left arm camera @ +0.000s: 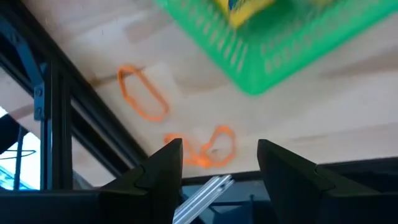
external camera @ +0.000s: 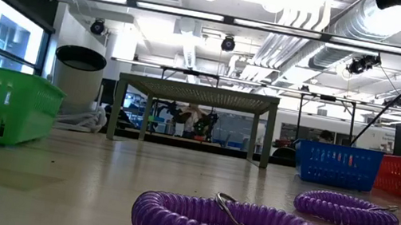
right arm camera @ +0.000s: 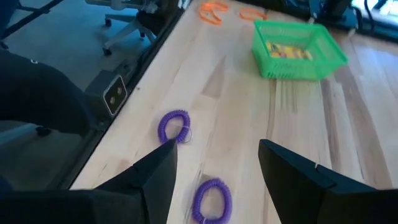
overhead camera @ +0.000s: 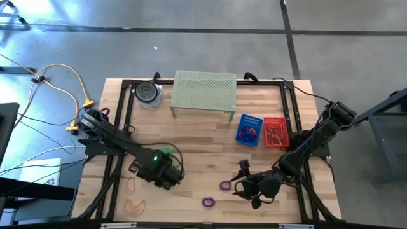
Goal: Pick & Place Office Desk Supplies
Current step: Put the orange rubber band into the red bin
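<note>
Right gripper: hovering well above the table with fingers spread, holding nothing, facing the two purple coil loops so one can be taken.
Left gripper: gaping empty over the green basket, near the orange loops.
Yellow packets: probably already lying in that basket.
Blue bin, red bin: waiting as sorting targets, loops inside.

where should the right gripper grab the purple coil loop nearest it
Grip the purple coil loop across one side of its ring, from straight above: it lies flat on the table, so the right gripper could straddle the thin coil, one finger inside the ring.
</note>
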Motion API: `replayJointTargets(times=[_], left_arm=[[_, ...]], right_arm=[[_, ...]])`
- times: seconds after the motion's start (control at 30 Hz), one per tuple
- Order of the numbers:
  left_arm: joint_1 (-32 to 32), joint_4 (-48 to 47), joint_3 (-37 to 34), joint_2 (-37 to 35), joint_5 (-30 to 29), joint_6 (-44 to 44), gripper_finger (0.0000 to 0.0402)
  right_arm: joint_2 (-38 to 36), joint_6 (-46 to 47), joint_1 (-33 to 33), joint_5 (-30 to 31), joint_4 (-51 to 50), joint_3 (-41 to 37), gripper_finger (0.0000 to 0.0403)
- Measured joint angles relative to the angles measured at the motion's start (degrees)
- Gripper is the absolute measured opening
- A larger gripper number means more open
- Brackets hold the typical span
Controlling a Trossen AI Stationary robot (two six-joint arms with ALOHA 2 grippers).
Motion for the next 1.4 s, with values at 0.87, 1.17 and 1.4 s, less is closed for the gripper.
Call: replayJointTargets(times=[0.87, 1.17, 1.4], left_arm=[[-26.69, 5.97, 0.24, -0.62, -21.92, -22.95, 0.0197], [-26.95, 6.14, -4.57, -0.31, -18.68, -22.45, 0.0197], [-25.13, 10.60, -10.01, -0.31, -11.25, -14.05, 0.0197]], right_arm=[[0.00, 4.58, -2.32, -0.12, 3.60, 0.00, 0.0215], [0.00, 8.36, -2.18, -0.45, 3.54, 0.00, 0.0215], [0.00, 9.45, -1.88, -0.47, 3.71, 0.00, 0.0215]])
